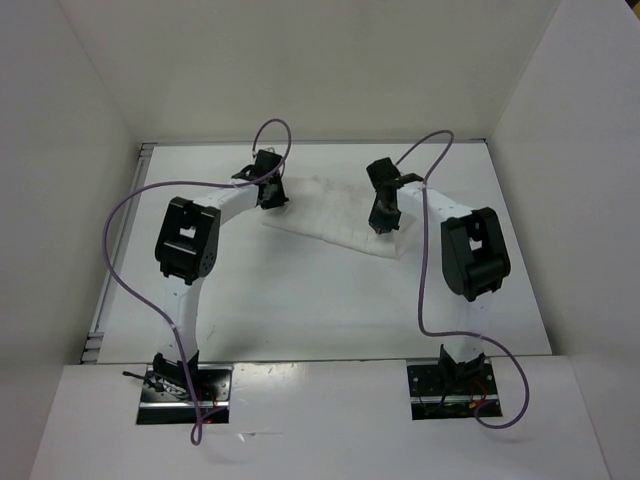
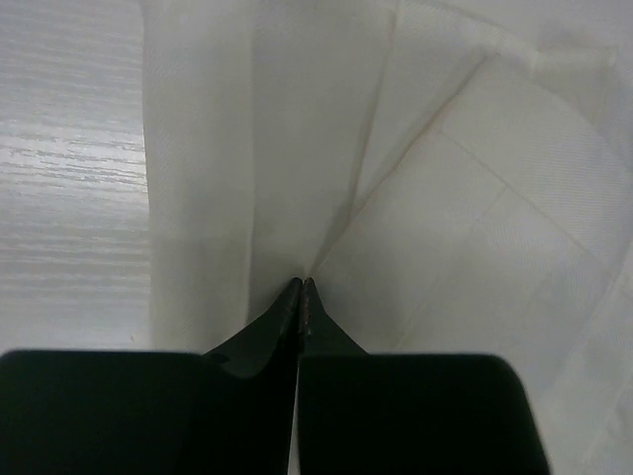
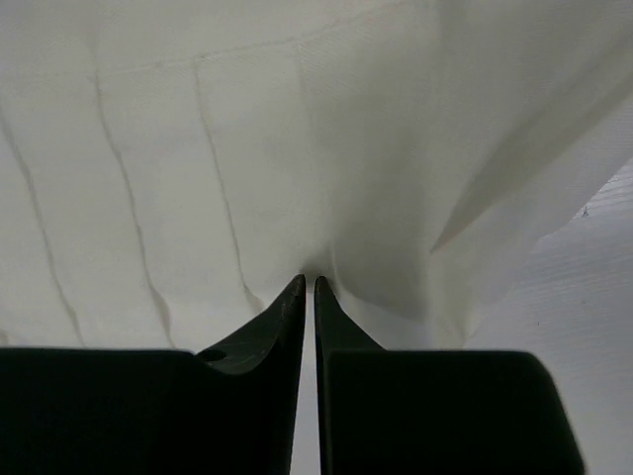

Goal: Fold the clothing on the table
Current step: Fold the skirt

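Clothing [image 1: 335,215]: one white pleated piece, spread flat on the desk [image 1: 300,300] in the upper middle of the overhead frame, with an end effector at each side of it.
Left end effector [image 2: 302,287]: at the left edge of the clothing, fingertips pressed fully together. The pleats run in to a point right at the tips, so it looks to have a thin pinch of fabric.
Right end effector [image 3: 309,282]: near the right edge, jaws drawn in to a hairline slit. The cloth puckers into the tips, so I judge it has hold of a fold there.
Step, as I judge it: both sides gripped, the fold itself not yet made.
Risk, slipping: the fabric is thin and each pinch is small, so a quick lift could pull it out of one grip and leave the fold lopsided.
Risk, layers: a pinch may hold only the top pleat, and then the pleats would fan apart instead of travelling together.
Risk, uneven pull: if the left end effector and the right end effector do not move in step, the clothing would twist or drag across the desk.
Count: one garment, one desk, two arms, two end effectors, two purple cables [image 1: 115,225].
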Robot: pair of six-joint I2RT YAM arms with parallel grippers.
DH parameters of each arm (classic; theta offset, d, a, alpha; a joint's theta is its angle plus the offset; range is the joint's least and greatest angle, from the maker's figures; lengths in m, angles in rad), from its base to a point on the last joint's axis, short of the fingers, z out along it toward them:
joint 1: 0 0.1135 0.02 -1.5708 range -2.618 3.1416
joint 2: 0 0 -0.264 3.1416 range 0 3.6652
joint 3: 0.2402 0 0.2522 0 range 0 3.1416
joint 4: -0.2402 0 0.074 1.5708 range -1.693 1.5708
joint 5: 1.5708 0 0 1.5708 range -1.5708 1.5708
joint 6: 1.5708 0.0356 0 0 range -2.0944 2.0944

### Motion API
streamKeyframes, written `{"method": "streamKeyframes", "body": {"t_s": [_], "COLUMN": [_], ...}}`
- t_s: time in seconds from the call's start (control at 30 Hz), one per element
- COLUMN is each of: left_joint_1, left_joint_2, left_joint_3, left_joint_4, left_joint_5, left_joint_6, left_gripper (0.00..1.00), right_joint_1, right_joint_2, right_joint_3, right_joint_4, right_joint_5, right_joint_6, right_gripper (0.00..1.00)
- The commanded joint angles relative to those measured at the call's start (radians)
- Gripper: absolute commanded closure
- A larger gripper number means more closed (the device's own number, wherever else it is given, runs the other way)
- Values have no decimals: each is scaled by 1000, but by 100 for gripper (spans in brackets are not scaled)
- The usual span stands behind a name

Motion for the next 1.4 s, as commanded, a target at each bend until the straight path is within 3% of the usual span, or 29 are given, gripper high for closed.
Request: {"method": "streamKeyframes", "body": {"t_s": [0.0,0.17,0.23,0.27,0.37,0.5,0.63,0.67,0.7,0.73,0.9,1.3,1.37], "left_joint_1": [-20,-38,-50,-50,-59,-69,-69,-69,-69,-69,-33,-15,-15], "left_joint_2": [33,-60,-151,-215,-309,-353,-344,-334,-334,-325,-324,-334,-343], "left_joint_3": [25,-120,-252,-300,-447,-527,-512,-497,-477,-439,-368,-354,-363], "left_joint_4": [-68,-134,-144,-144,-156,-177,-168,-179,-191,-202,-202,-202,-202], "left_joint_5": [-38,-99,-99,-99,-90,-101,-116,-128,-137,-156,-156,-147,-147], "left_joint_6": [-13,-63,-99,-132,-166,-191,-191,-173,-173,-157,-122,-111,-111], "left_gripper": [100,100,100,100,100,100,100,100,100,100,100,100,100], "right_joint_1": [-1,-1,-10,-10,-34,-57,-57,-67,-79,-93,-204,-309,-327], "right_joint_2": [86,139,125,116,61,27,-33,-56,-76,-102,-65,57,79], "right_joint_3": [61,104,104,104,94,94,94,94,94,94,79,9,-5], "right_joint_4": [-7,-32,-32,-32,-42,-62,-67,-56,-47,-35,-14,142,169], "right_joint_5": [1,34,44,44,44,7,-16,-16,-5,-5,-127,-568,-597], "right_joint_6": [0,-10,-19,-19,-55,-85,-97,-126,-137,-173,-253,-352,-352], "right_gripper": [89,89,87,75,62,56,54,51,39,36,27,26,21]}}
